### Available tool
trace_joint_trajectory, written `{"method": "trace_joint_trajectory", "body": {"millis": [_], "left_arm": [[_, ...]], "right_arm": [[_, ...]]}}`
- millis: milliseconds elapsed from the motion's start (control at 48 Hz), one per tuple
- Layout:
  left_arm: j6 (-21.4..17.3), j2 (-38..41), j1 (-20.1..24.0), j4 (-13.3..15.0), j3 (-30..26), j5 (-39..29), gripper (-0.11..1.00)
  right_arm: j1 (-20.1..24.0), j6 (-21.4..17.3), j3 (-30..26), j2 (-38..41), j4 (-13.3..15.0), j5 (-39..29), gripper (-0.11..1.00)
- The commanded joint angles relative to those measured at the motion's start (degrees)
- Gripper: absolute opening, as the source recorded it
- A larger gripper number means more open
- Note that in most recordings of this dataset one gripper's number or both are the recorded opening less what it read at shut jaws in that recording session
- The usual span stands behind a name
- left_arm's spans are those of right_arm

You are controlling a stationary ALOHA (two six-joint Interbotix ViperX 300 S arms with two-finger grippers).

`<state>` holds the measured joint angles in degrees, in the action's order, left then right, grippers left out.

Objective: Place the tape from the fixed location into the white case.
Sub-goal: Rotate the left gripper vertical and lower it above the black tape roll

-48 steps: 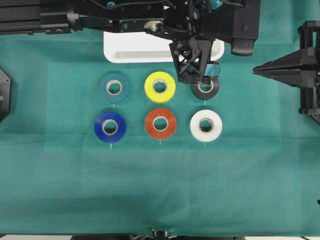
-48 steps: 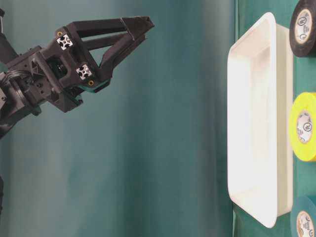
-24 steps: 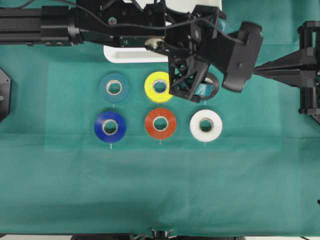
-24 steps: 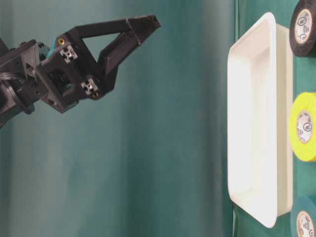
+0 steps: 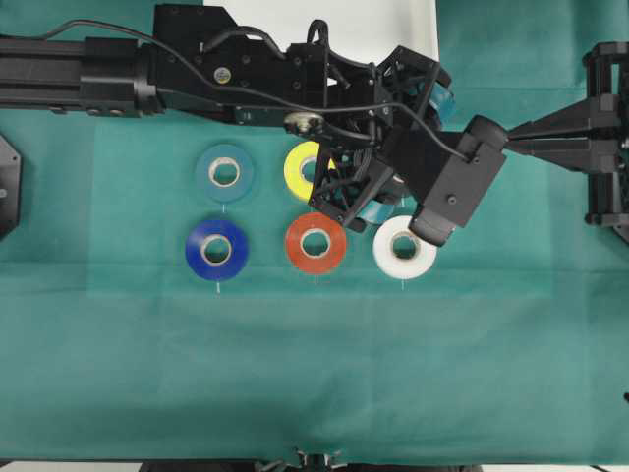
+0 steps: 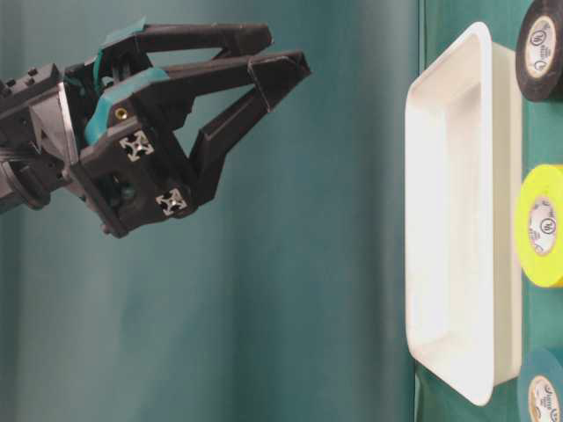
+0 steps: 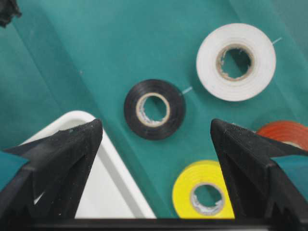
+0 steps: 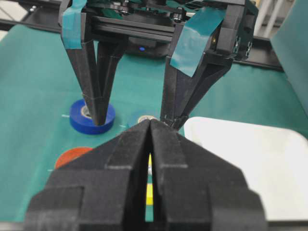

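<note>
**Left jaws spread above black roll; no grasp yet**

Left gripper [image 7: 154, 139]: jaws spread wide, nothing between them. Black roll of tape with pale cardboard core [image 7: 154, 109] framed between the two jaw tips in the left wrist view, flat on the green-covered table [image 5: 314, 374], untouched. Hidden under the arm in the overhead view. Neighbours close by: white roll [image 7: 236, 61] just beyond it, yellow roll [image 7: 204, 190] on the near side, red roll [image 7: 286, 134] at the frame edge behind the right-hand jaw. Large shallow white rectangular case with raised rim [image 6: 457, 211] just beside the black roll, empty as far as visible.

Step judged in hand: descent onto the black roll. Advisable: roll centred between the jaw tips, straight drop, tips clear of the case rim and the yellow roll, closure only once both tips flank the roll's outer wall.

Left arm: reaching across the table from the left, wrist tipped downward and rolled, jaws held aloft, well above the cloth in the table-level view.

Right gripper [image 8: 149, 127]: jaws pressed together, empty, parked at the right edge.
</note>
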<state>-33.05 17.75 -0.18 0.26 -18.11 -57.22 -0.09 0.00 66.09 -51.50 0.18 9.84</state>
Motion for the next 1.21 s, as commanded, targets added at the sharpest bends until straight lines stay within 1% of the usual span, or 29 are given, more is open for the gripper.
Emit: {"method": "trace_joint_trajectory", "body": {"millis": [0, 458, 791, 1041, 1187], "left_arm": [[-0.1, -1.1, 0.1, -0.4, -1.6, 0.7, 0.95], [-0.1, -1.1, 0.7, -0.4, -1.5, 1.7, 0.95], [-0.3, 1.1, 0.7, -0.4, -0.9, 2.3, 0.95], [-0.2, 1.1, 0.5, -0.4, 3.4, 5.7, 0.95], [-0.2, 1.2, 0.5, -0.4, 6.8, 9.1, 0.95]], "right_arm": [[0.0, -0.1, -1.1, 0.5, 0.0, 0.2, 0.00], [0.0, -0.1, -1.1, 0.5, 0.0, 0.1, 0.00], [0.0, -0.1, -1.1, 0.5, 0.0, 0.1, 0.00], [-0.1, -0.1, -1.1, 0.5, 0.0, 0.1, 0.00], [-0.1, -0.1, -1.1, 0.5, 0.0, 0.1, 0.00]]}}
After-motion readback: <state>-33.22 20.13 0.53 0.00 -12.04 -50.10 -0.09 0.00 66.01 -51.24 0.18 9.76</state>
